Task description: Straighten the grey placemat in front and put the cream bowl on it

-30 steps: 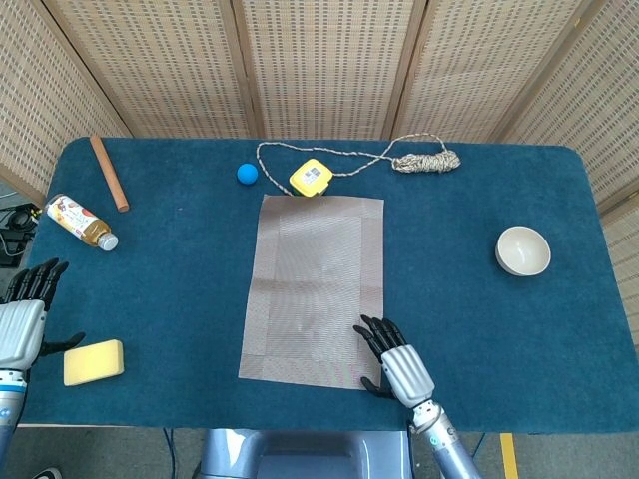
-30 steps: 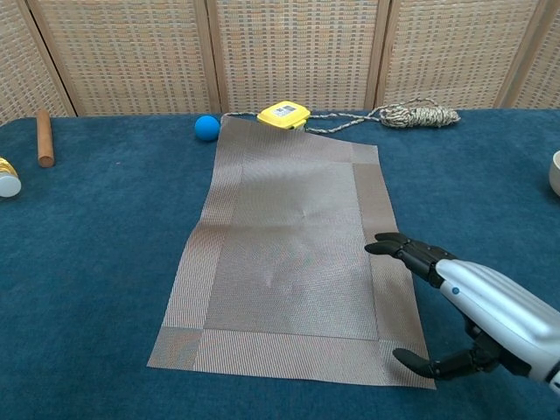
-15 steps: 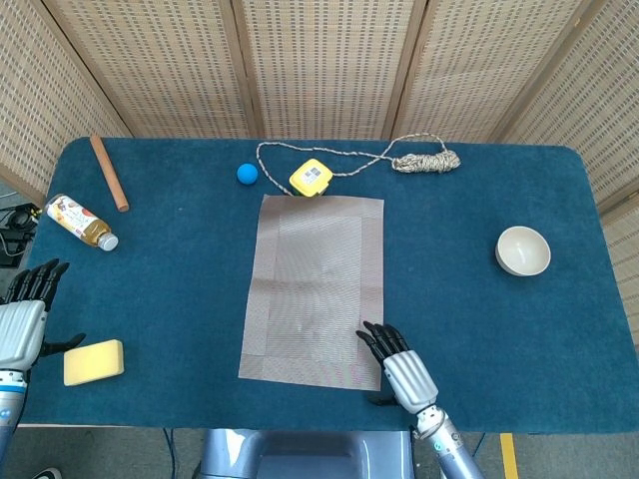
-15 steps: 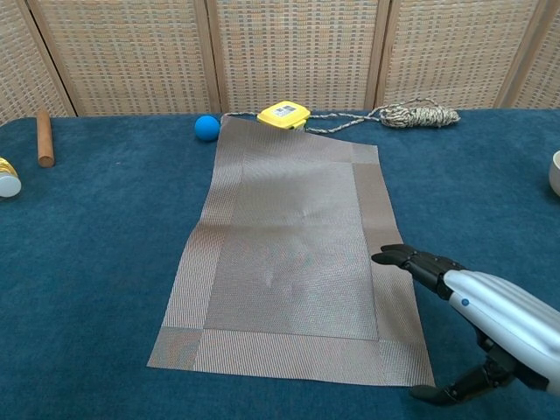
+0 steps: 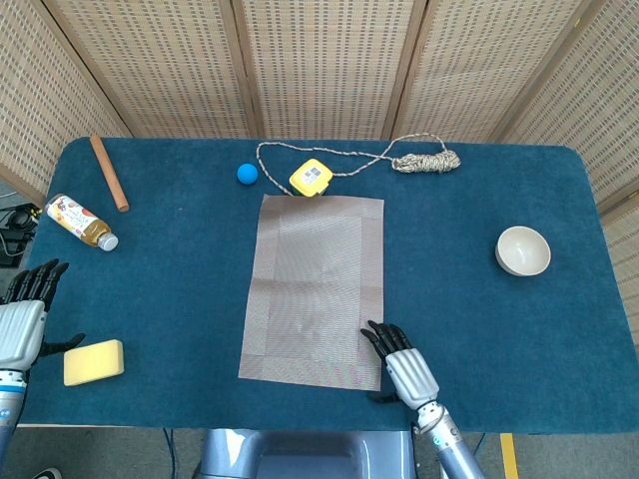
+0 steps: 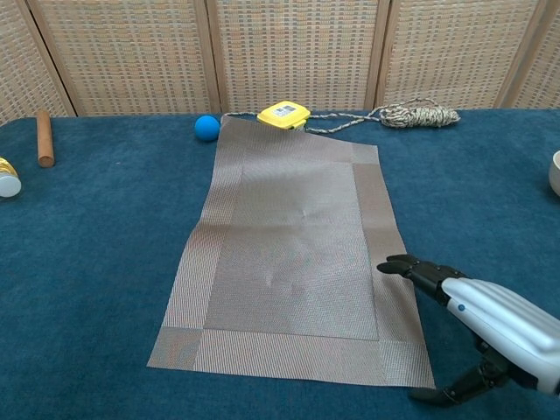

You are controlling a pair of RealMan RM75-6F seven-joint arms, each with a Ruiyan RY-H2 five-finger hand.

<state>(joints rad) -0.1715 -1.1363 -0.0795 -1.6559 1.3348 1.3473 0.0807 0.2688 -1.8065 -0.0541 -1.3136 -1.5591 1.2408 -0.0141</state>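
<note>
The thin, floppy grey placemat lying mid-table is probably best dragged by its near-right corner, where the right hand is spread open, seemingly empty.

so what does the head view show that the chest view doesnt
Only the head view shows the left hand, open beside the yellow sponge at the near left edge, the whole bottle and the whole cream bowl.

Both views show the right hand's thumb curled low, off the placemat's near right corner.

Both show the grey placemat, the right hand with fingers at its right edge, the blue ball, yellow box, rope and wooden stick.
</note>
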